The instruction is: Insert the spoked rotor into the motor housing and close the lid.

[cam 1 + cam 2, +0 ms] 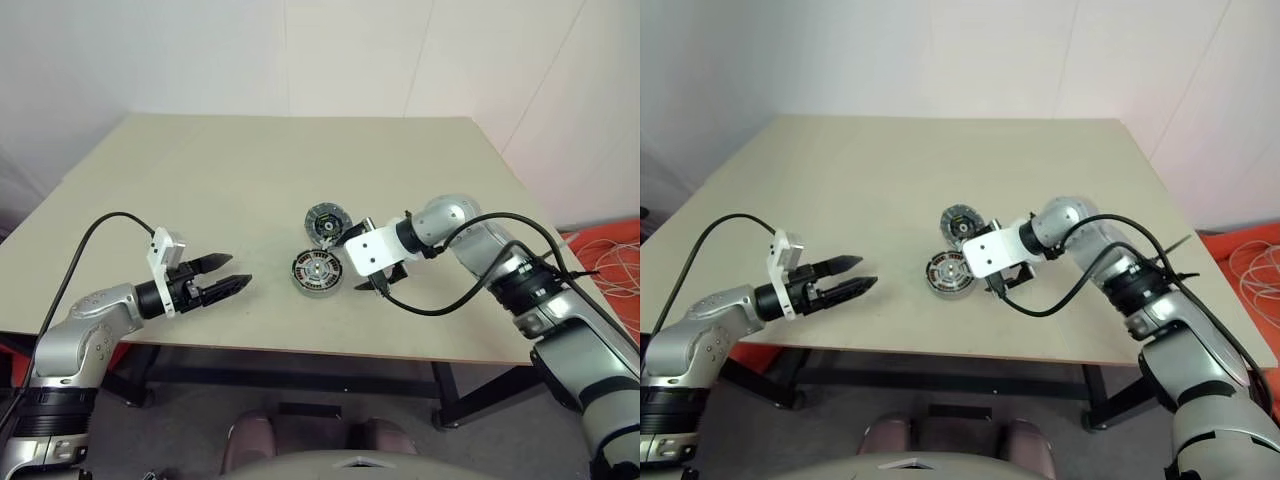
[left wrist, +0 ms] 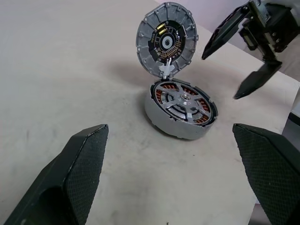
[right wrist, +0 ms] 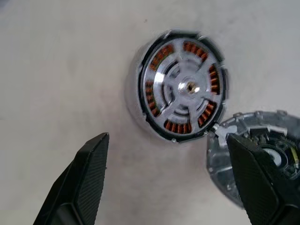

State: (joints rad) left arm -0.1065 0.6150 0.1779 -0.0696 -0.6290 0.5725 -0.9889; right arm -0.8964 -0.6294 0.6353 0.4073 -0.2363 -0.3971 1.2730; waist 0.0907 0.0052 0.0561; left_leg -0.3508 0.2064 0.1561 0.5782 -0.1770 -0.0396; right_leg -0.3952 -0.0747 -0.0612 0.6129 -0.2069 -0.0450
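Near the frame's centre on the table [image 1: 200, 180] we see the motor housing [image 1: 317, 273] with the spoked rotor [image 2: 183, 100] seated inside, its lid [image 1: 325, 222] lying open just above. Our right gripper [image 1: 372, 284] hovers beside it, fingers apart; our left gripper [image 1: 228, 275], lower left, fingers apart.

Two silver-grey metallic arms with black joint bands are showing, each trailing a looping black cable. Each is ending in a white wrist bracket and a gripper of two black, tapered fingers [image 2: 79, 173] bearing cross-hatched pads.
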